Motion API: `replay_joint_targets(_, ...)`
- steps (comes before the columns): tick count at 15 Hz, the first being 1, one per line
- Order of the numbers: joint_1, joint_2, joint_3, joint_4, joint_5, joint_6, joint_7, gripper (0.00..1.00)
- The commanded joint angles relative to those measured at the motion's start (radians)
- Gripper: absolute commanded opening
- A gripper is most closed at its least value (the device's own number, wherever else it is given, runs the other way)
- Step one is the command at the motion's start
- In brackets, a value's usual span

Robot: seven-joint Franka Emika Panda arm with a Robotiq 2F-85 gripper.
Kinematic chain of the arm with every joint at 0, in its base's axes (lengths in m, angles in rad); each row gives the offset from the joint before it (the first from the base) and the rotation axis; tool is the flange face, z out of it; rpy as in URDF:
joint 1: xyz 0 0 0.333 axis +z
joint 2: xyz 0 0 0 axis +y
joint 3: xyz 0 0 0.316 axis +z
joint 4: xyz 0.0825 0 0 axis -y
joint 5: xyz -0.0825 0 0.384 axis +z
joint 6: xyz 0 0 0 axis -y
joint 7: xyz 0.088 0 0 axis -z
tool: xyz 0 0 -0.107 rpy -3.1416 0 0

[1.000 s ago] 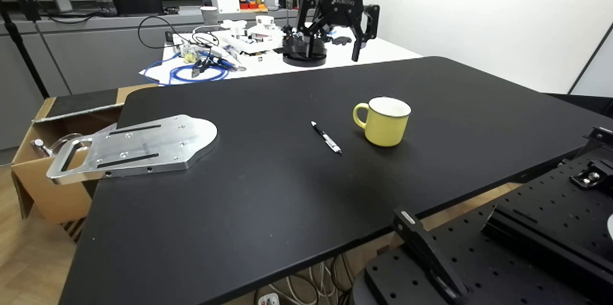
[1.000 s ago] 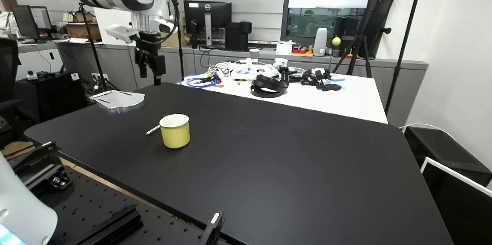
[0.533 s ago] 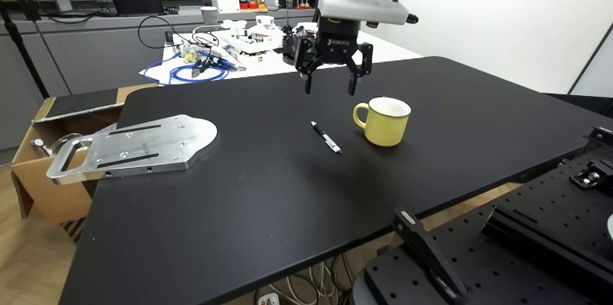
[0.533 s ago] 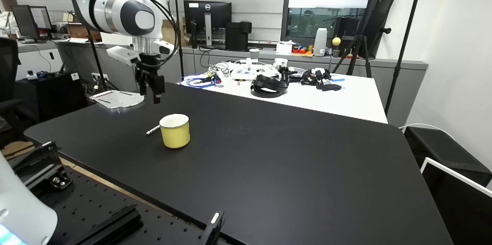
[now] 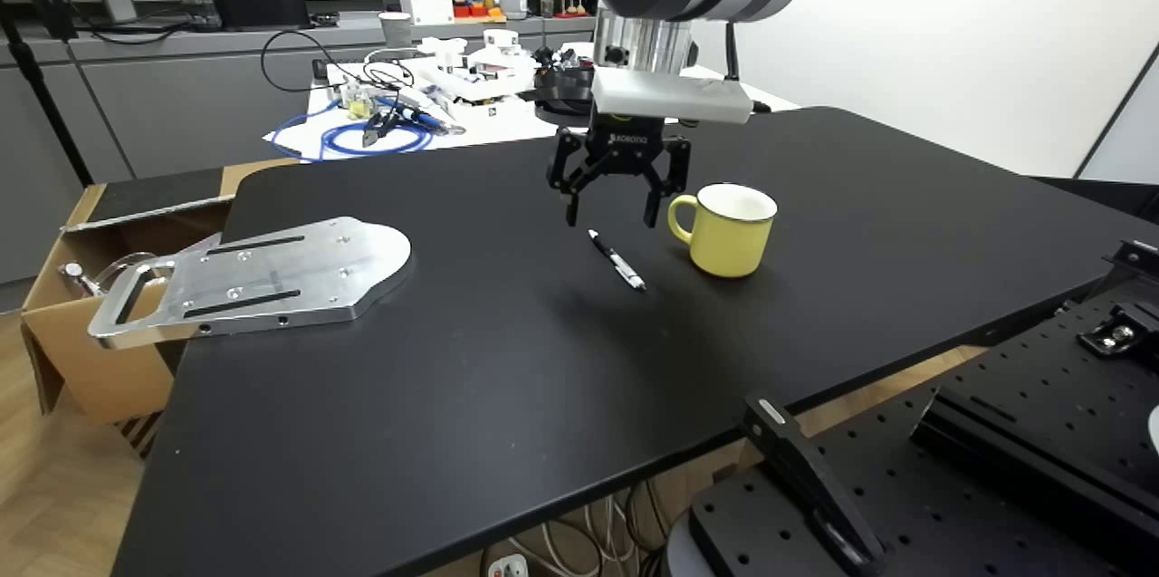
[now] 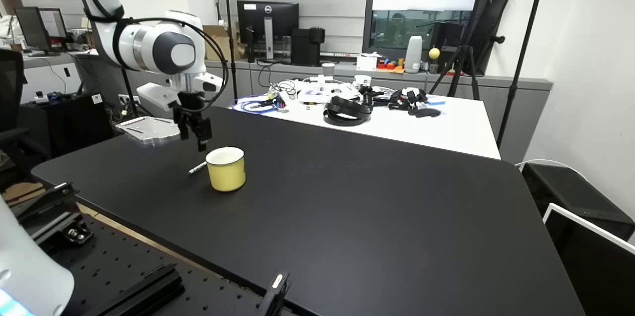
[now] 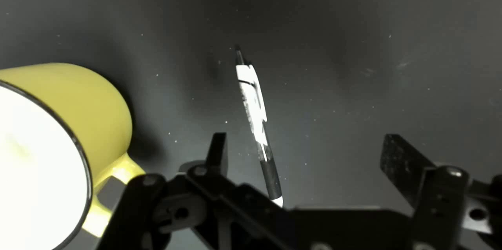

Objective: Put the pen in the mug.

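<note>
While the pen lies flat on the black counter, it runs top to bottom through the middle of the wrist view: dark tip up top, white barrel, dark grip, and a white end at the bottom. Just beside it, filling the left of that frame, stands the mug, upright, yellow outside and white within, a dark line round the rim, loop handle turned the pen's way. Close, these two, but apart! From an exterior view, left of centre, the mug hides one end of the pen. Up to the gripper, hanging over the counter, upper centre of an exterior view, jaws spread wide. Those jaws flank the pen's lower half in the wrist view, the one at picture left nearer to it. Follow the arm, white and grey, filling the upper left of an exterior view. Wider again: a silver metal plate lies on the counter, left of the frame, its handle end jutting past the edge, a cardboard box close by. And at the back, a cluttered white table.
</note>
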Motion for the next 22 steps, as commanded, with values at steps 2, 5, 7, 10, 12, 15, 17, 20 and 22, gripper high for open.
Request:
replay_joint_targets(2,-0.009,0.055,0.009,0.002,0.036,0.094,-0.048,1.00)
replay_joint_targets(5,-0.012,0.086,0.012,0.009,0.048,0.131,-0.067,1.00)
replay_joint_targets(7,-0.008,0.101,0.009,0.011,0.047,0.150,-0.070,1.00)
replay_joint_targets(10,-0.002,0.119,0.004,0.013,0.048,0.170,-0.075,1.00)
replay_joint_targets(12,0.002,0.133,0.001,0.015,0.048,0.181,-0.075,1.00)
replay_joint_targets(15,0.018,0.149,-0.011,0.018,0.043,0.189,-0.071,1.00)
replay_joint_targets(17,0.021,0.158,-0.012,0.019,0.044,0.190,-0.070,0.74)
replay_joint_targets(20,0.023,0.163,-0.013,0.018,0.046,0.199,-0.070,0.53)
replay_joint_targets(22,0.022,0.161,-0.018,0.017,0.047,0.202,-0.070,0.39)
